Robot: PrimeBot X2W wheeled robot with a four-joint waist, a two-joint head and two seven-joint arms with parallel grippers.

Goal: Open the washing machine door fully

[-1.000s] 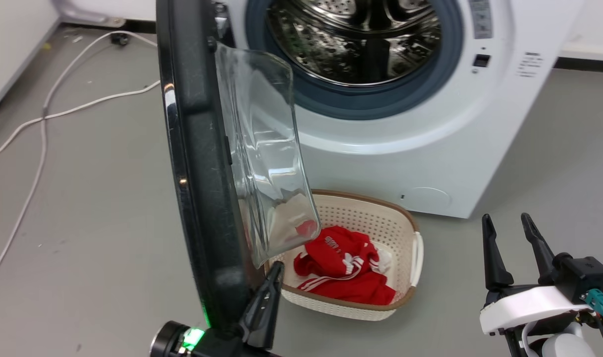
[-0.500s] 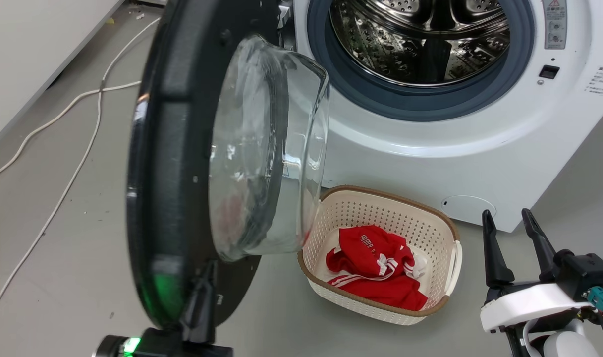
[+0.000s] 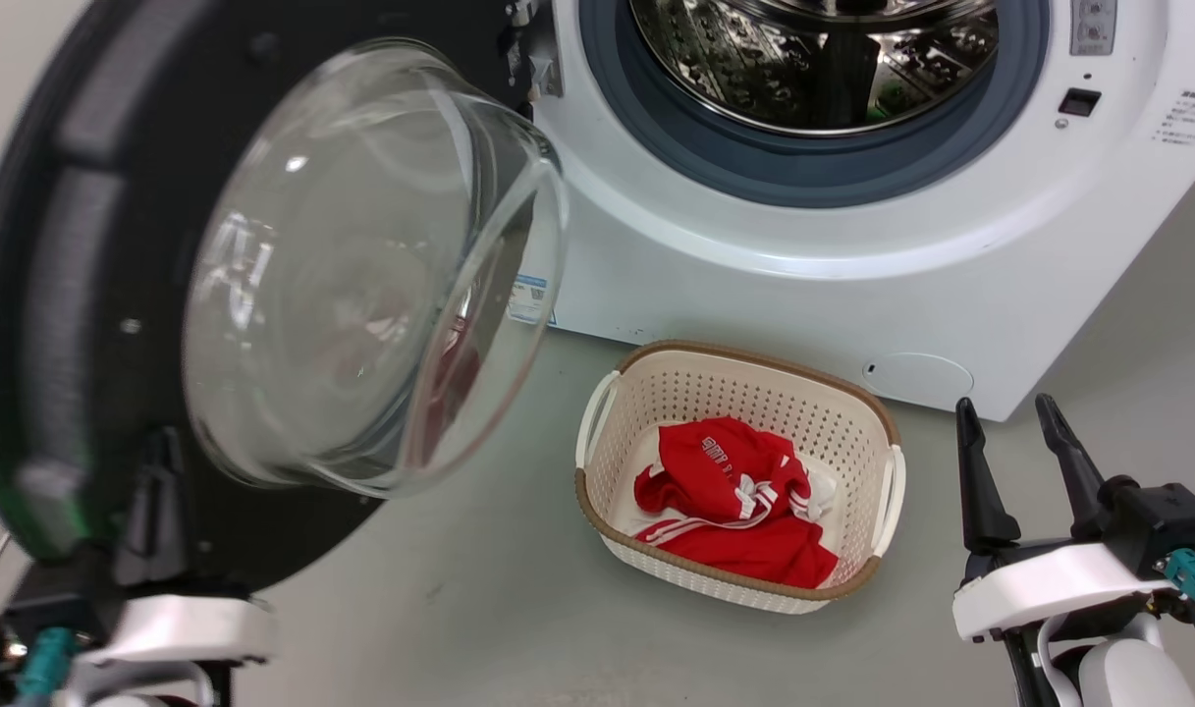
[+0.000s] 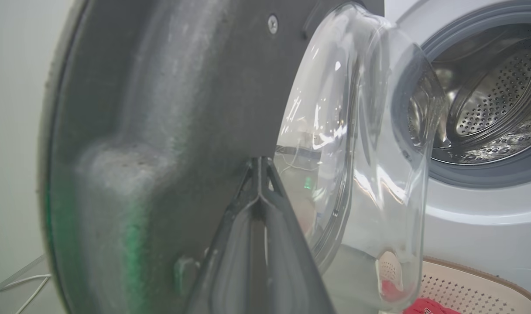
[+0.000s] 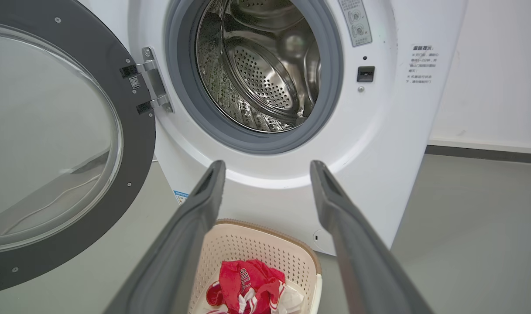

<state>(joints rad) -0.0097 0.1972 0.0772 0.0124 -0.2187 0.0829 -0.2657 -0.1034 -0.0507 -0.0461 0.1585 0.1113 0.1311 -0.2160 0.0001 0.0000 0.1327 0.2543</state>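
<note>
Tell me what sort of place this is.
Probably a laundry area: a front-loading washing machine on a grey floor, with a cream laundry basket of red clothes before it.

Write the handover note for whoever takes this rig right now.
Left gripper: jaws shut, tips against the inner face of the washing machine door.
Right gripper: jaws open, idle, low to the right of the laundry basket.
The door hangs wide open left of the washing machine; the drum is uncovered.
Done: door well clear of the opening.
Left: cannot tell if the hinge is at its stop; probably push a little further, then withdraw.
</note>
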